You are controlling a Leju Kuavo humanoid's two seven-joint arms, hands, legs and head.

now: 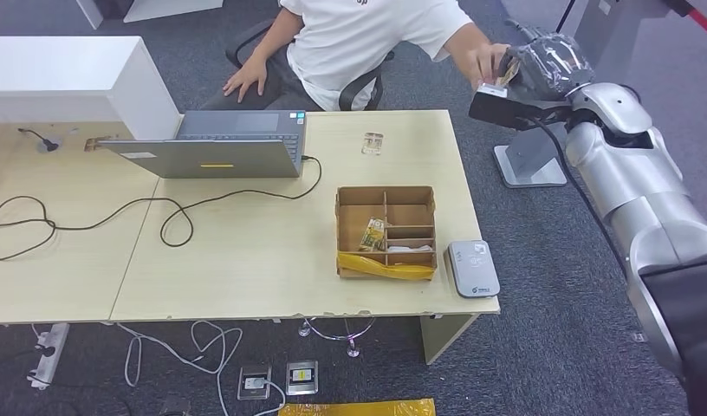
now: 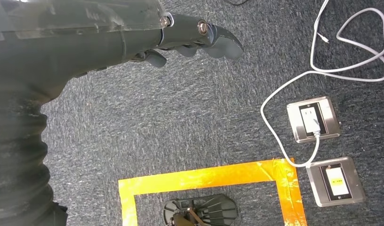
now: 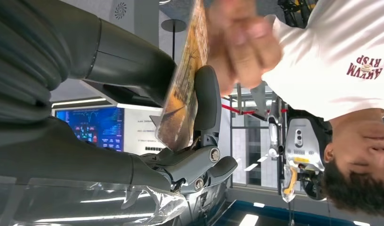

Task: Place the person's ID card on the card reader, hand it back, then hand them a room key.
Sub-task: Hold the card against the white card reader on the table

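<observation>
Right hand [image 1: 541, 65] is raised at the far right, past the desk's far corner, holding a card [image 1: 503, 71] out to a seated person in a white shirt [image 1: 367, 35]. In the head view the card is a small yellowish sliver between the robot's dark fingers and the person's hand [image 1: 482, 59], which touches it.

The right wrist view gives the card's look: a thin flat card [image 3: 183, 99] seen nearly edge-on, its face printed in orange, yellow and brown, pinched between the thick grey thumb [image 3: 129, 59] and a darker finger [image 3: 206, 103]. The person's fingers [image 3: 242, 42], blurred, grip its other end. The print is too oblique to read.

Left hand [image 2: 180, 40] hangs low over grey carpet, fingers loosely curled with nothing in them; the left wrist view also shows an orange tape outline [image 2: 209, 181], two floor sockets [image 2: 315, 118] and a white cable [image 2: 293, 84].

On the desk [image 1: 246, 260], in the head view, the grey reader [image 1: 472, 269] lies at the near right corner with nothing on it. Just left of it stands a cardboard box [image 1: 385, 230] with dividers, holding a card [image 1: 372, 234] in one compartment, yellow tape along its near edge. A laptop [image 1: 220, 144] sits at the far side, its black cable [image 1: 116, 217] looping left.
</observation>
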